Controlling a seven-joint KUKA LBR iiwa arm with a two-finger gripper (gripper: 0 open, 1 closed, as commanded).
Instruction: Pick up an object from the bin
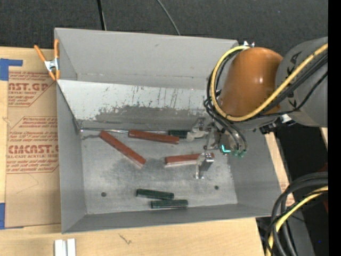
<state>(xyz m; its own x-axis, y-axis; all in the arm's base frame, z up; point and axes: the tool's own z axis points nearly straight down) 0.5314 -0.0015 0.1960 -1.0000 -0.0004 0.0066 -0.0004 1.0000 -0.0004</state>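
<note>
End effector (202,147) sits low over the right-centre floor of the bin (69,164), fingers spread apart with nothing gripped between them. A short red-brown bar (181,160) lies flat just left, its right end at the lower finger. Two dark green sticks (154,194) lie near the front wall.

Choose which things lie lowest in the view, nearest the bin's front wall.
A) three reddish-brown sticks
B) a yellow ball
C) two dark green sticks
C: a dark green stick and a second green stick lie side by side lowest in the view, while the reddish-brown sticks lie higher up.
</note>
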